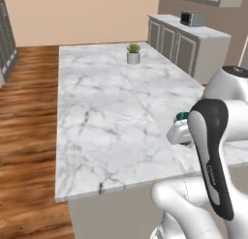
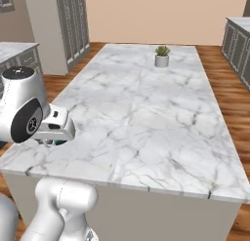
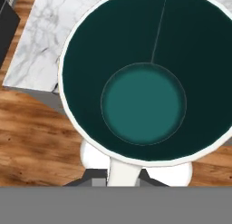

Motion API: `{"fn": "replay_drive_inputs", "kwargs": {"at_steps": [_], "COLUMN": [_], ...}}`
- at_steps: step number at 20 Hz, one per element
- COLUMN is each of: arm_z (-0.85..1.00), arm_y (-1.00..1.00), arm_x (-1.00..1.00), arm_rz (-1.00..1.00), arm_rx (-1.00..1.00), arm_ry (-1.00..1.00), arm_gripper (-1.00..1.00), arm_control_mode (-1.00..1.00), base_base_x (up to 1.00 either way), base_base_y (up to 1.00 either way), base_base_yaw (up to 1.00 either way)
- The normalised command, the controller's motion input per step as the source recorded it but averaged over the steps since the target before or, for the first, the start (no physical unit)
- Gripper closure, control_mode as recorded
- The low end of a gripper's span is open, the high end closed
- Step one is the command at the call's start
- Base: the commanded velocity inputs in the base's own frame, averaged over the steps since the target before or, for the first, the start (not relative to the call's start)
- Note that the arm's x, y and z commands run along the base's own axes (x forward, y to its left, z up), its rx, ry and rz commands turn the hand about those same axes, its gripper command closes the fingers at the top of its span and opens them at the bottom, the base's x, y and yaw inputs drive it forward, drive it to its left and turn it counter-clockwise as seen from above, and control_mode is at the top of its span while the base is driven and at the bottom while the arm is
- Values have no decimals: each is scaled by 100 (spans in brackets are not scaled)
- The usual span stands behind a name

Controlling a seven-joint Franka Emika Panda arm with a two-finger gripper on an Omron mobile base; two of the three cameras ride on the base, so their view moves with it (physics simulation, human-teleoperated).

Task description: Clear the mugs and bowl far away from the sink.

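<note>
A white mug with a teal inside [image 3: 144,78] lies right under my hand, its mouth facing the hand camera. A white handle [image 3: 122,171] sticks out at the bottom of the hand view, between the finger tips. My gripper [image 3: 123,177] is shut on the mug there. In the left base view a sliver of the teal mug [image 1: 181,116] shows behind the gripper [image 1: 179,134], by the island's near right edge. The right base view has the gripper [image 2: 53,132] over the near left corner. The bowl and the sink are out of view.
The marble island counter [image 1: 106,112] stretches ahead, with a small potted plant [image 1: 133,55] [image 2: 161,58] at its far end. Grey cabinets carrying a toaster [image 1: 193,18] stand at the back right. Wooden floor [image 1: 24,126] surrounds the island.
</note>
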Motion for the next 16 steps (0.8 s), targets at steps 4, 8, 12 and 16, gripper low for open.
{"fn": "replay_drive_inputs", "kwargs": {"at_steps": [4,8,12,16], "arm_z": [0,0,-58,-53], "arm_y": [0,0,-7,0], "arm_x": [0,0,100,98], "arm_rz": [0,0,8,3], "arm_rx": [0,0,-4,-6], "arm_ry": [0,0,17,6], "arm_gripper": [100,100,100,100], "arm_control_mode": [100,100,-100,-100], "base_base_x": [100,100,0,0], "base_base_y": [0,-3,0,0], "base_base_yaw": [-2,1,0,0]}}
